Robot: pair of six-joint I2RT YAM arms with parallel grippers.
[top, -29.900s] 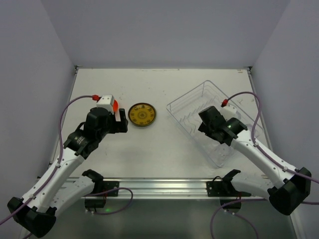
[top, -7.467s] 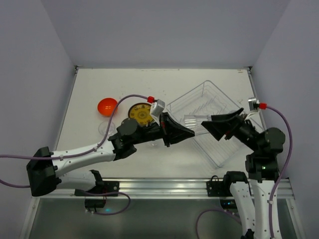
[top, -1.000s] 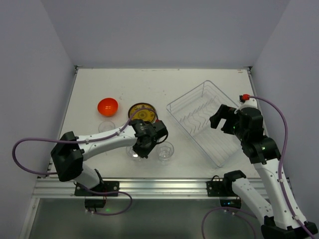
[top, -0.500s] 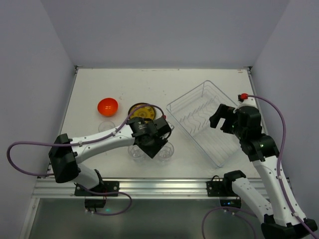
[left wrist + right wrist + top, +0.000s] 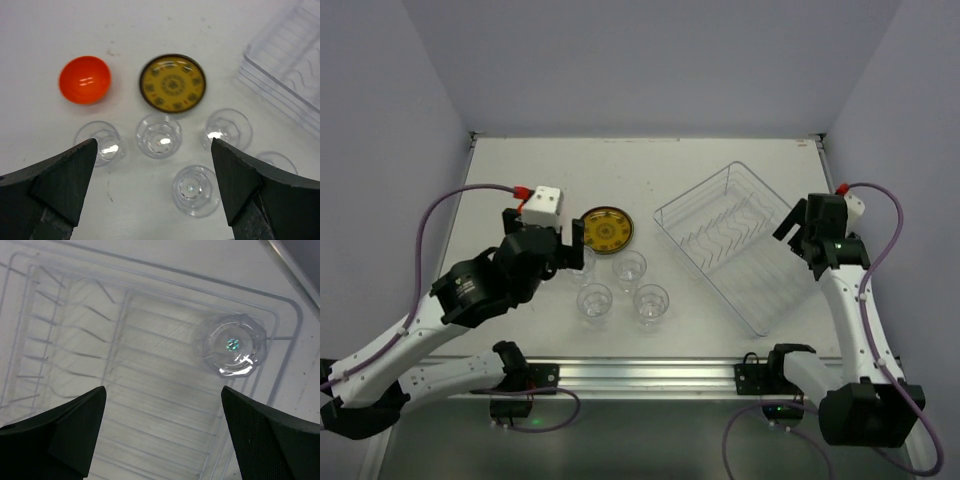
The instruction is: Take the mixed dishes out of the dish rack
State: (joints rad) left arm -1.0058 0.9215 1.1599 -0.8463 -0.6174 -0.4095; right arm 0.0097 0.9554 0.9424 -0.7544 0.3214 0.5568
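Observation:
The clear dish rack [image 5: 728,238] stands at the right, and its wire holder is bare. One clear cup [image 5: 230,345] stands in the rack's corner [image 5: 280,310]. My right gripper [image 5: 163,390] hovers open above the rack floor, and it also shows in the top view [image 5: 807,232]. Several clear cups [image 5: 158,135] stand on the table below my open, empty left gripper [image 5: 153,142]. The orange bowl [image 5: 85,79] and the olive-yellow patterned plate [image 5: 172,83] lie beyond them. In the top view the plate [image 5: 605,229] and cups [image 5: 629,268] show, and the left arm [image 5: 545,250] hides the bowl. No black or lime-green plate is in view.
The white table [image 5: 650,170] is walled on three sides. A metal rail [image 5: 640,375] runs along the near edge. The rack sits at an angle close to the right wall.
My left arm has drawn back to the left and lifted off the cups, which stay on the table. My right gripper has shifted right, over the rack's right end.

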